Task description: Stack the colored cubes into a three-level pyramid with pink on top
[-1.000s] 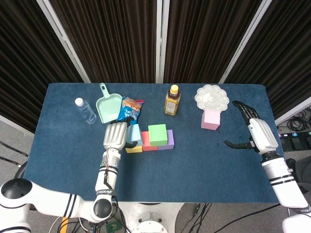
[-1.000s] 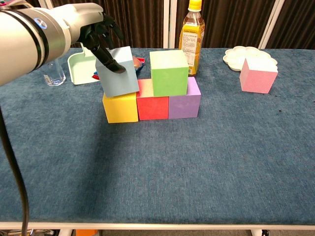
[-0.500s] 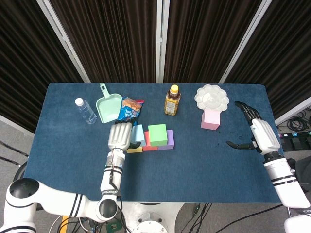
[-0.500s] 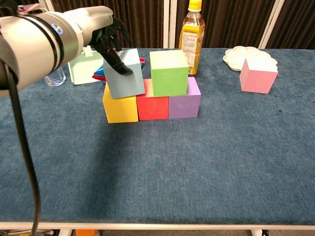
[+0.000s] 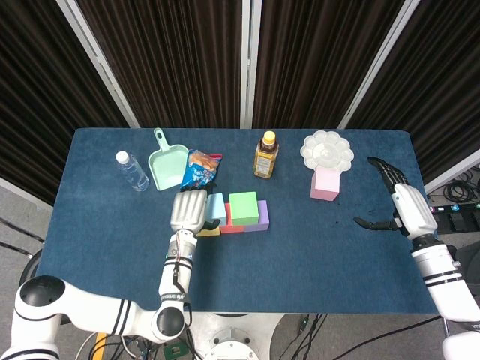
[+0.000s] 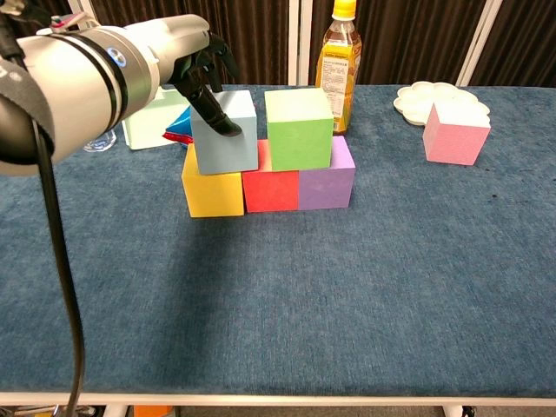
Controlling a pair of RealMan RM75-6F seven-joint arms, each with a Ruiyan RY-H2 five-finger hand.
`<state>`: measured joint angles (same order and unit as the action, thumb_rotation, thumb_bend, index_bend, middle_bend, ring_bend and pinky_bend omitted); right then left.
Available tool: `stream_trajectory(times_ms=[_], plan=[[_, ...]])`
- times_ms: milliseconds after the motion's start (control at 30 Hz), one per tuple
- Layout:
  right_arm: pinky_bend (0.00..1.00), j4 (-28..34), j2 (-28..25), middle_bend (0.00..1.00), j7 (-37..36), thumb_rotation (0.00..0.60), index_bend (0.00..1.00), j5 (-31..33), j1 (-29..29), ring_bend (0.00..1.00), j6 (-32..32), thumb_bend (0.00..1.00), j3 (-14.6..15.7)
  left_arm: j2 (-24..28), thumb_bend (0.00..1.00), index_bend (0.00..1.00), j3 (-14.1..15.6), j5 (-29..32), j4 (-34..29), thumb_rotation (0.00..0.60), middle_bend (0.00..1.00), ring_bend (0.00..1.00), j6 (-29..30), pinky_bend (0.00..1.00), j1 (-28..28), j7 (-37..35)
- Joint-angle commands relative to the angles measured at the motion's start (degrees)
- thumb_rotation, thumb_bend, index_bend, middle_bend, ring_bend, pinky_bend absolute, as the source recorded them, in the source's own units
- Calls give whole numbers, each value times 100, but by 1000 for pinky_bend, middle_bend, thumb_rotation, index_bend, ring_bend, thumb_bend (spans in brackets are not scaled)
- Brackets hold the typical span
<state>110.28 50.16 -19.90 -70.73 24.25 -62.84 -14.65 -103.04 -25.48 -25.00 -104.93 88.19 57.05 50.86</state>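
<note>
A dark blue, carpet-textured table top [image 6: 365,295] carries everything. On it, three matte foam-like cubes sit touching in a row: a yellow cube [image 6: 212,193], a red cube [image 6: 270,190] and a purple cube [image 6: 327,181]. A green cube [image 6: 298,129] rests on the second level, over the red and purple ones. Beside it, a light blue cube [image 6: 225,133] sits on the yellow and red cubes, apart from the green by a narrow gap. The robot's left hand [image 6: 195,65], with a silver back and black fingers [image 6: 211,106], holds this blue cube; one finger lies down its front face and the rest reach over its top.

The pink cube [image 6: 455,132] stands well to the right on the table, against the near edge of a white flower-shaped palette dish [image 5: 326,149] with shallow wells; nothing can be made out in them.

The right hand [image 5: 401,204] hovers near the table's right edge, holding nothing, fingers spread.

Behind the cubes stands an amber plastic bottle [image 6: 338,66] with a yellow cap and a yellow label; its writing is too small to read. Further left are a mint-green plastic dustpan scoop [image 5: 167,163], a crinkled blue and orange snack bag [image 5: 201,169] with unreadable print, and a clear plastic water bottle [image 5: 132,171] standing upright.
</note>
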Motion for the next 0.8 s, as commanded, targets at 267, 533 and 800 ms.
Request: stream_trajectory(times_ms=[267,533,800], plan=[[0,-83,3,39,-83,600,0,4,-18,0,60,60,7,21,251,165,18,-62,-51,600,521,286,-196,209,-108,-185],[0,-121,17,36,-102,600,0,27,-30,0,97,83,17,84,242,146,55,-132,-60,600,395,241,-262,209,-160,-229],[0,-149,43,33,-77,600,0,40,-28,0,128,83,27,113,236,129,80,-166,-91,600,276,194,-339,196,-208,-303]])
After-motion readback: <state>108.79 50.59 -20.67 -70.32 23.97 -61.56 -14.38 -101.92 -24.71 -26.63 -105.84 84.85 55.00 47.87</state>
